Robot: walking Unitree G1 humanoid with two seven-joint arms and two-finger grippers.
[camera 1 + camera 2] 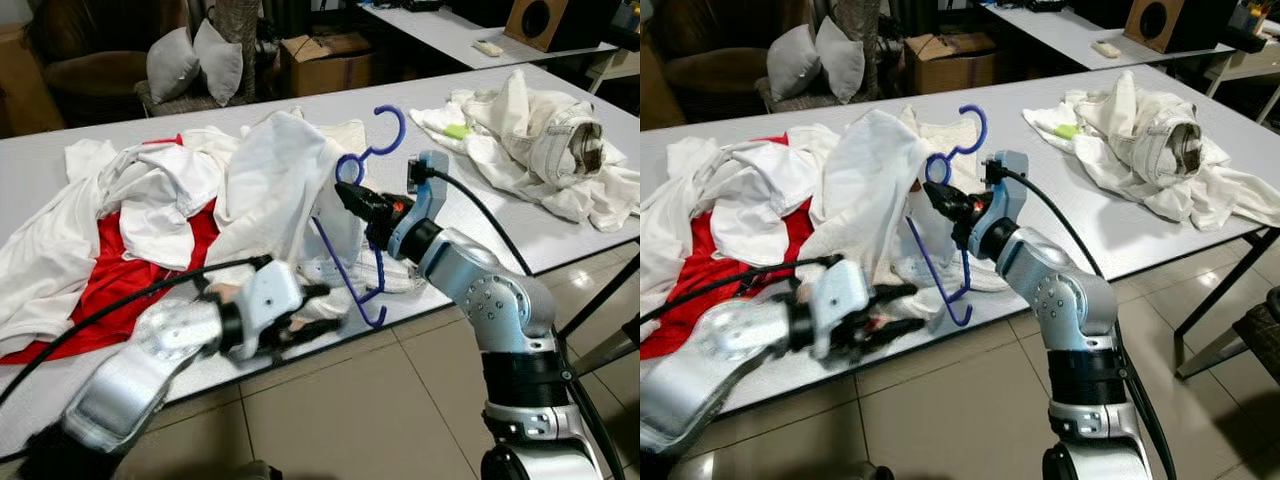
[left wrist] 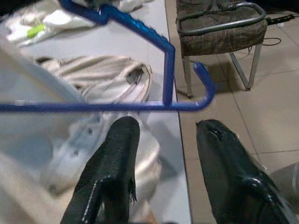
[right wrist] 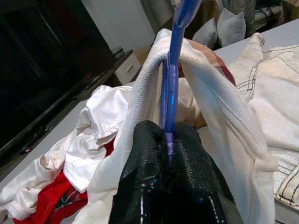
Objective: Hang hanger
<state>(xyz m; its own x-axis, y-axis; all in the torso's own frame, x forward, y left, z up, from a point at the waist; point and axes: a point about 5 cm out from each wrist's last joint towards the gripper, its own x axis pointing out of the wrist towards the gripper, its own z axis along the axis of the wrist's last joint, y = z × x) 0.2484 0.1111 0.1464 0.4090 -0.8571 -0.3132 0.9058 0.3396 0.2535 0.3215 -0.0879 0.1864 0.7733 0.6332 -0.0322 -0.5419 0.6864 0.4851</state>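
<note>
A blue plastic hanger stands tilted above the table's front edge, its hook up and its lower corner hanging past the edge. My right gripper is shut on the hanger just below the hook. A white garment is draped over the hanger's far shoulder, its collar around the neck. My left gripper is open just below and left of the hanger's lower corner, its fingers under the blue bar, not touching it.
A heap of white and red clothes covers the left of the grey table. More white garments lie at the right end. Cardboard box and cushions stand behind. Tiled floor lies below.
</note>
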